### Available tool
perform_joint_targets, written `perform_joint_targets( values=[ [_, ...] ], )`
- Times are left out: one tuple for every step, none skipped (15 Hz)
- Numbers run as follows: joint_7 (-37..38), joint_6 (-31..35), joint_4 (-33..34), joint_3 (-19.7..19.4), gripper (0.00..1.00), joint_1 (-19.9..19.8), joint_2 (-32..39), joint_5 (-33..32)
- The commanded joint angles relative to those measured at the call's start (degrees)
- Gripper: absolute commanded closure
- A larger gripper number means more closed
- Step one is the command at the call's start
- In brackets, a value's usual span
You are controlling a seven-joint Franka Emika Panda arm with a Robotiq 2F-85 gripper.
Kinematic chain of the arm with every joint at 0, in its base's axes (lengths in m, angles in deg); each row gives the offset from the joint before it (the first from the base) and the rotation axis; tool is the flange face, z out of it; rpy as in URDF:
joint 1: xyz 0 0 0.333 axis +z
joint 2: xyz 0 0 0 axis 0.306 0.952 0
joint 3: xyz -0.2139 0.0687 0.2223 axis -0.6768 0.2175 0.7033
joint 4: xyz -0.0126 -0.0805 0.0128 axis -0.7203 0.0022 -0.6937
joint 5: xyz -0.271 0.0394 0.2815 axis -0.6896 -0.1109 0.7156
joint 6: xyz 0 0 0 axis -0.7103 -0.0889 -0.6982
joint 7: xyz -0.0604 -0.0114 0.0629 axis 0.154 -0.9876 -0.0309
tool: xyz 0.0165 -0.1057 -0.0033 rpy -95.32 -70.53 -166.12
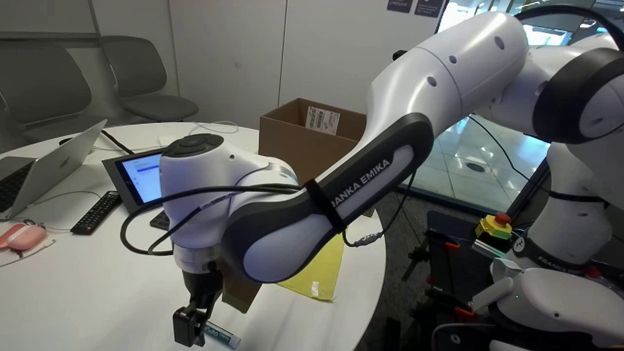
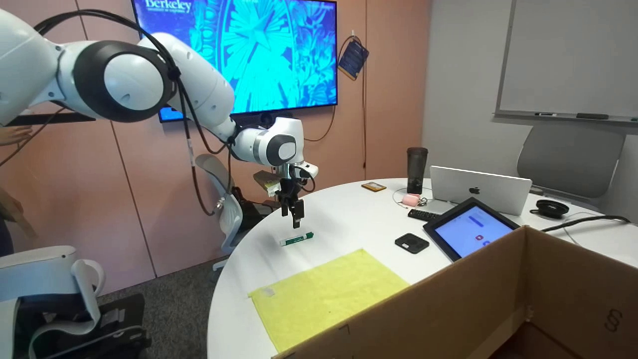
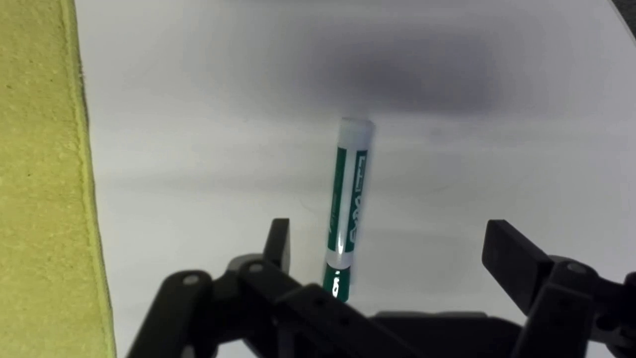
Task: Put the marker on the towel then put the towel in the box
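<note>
In the wrist view the gripper (image 3: 387,231) grasps nothing, its jaws spread with the marker (image 3: 345,209) showing between them, presumably to pinch it crosswise. In an exterior view the marker lies on the round white table (image 2: 349,219), the towel (image 2: 334,299) flat between it and the box (image 2: 448,309), likely for short carries; in an exterior view grey chairs (image 1: 134,68) stand by a pale wall (image 1: 224,58).

A lit blue screen (image 2: 279,57) hangs against pinkish wall panels (image 2: 396,109). Grey chairs (image 1: 134,68) stand near the white tabletop (image 1: 97,278).
</note>
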Motion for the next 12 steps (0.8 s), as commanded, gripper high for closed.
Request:
perform_joint_targets(
  values=[
    [-1.0,-0.8,6.5,-0.4,0.0,0.2,5.3,0.3],
    [-1.1,-0.8,7.3,-0.4,0.0,0.2,6.3,0.4],
    [-1.0,-0.9,8.1,-0.4,0.0,0.1,7.1,0.5],
    [-0.8,-0.7,8.8,-0.6,0.0,0.3,8.3,0.3],
    [-0.5,-0.6,9.6,-0.9,0.0,0.4,9.2,0.2],
    [-0.1,-0.7,10.5,-1.2,0.0,0.5,10.2,0.1],
    [-0.1,-1.0,11.3,-1.4,0.0,0.6,11.2,0.1],
    [0.1,-1.0,11.9,-1.6,0.0,0.6,12.0,0.1],
    [0.3,-1.2,12.7,-1.9,0.0,0.8,12.8,-0.1],
    [0.5,-1.3,13.2,-2.1,0.0,0.9,13.4,-0.1],
    [0.5,-1.5,13.9,-2.3,0.0,1.0,14.0,-0.2],
    [0.9,-1.7,14.6,-2.6,0.0,1.2,14.4,-0.3]
  ],
)
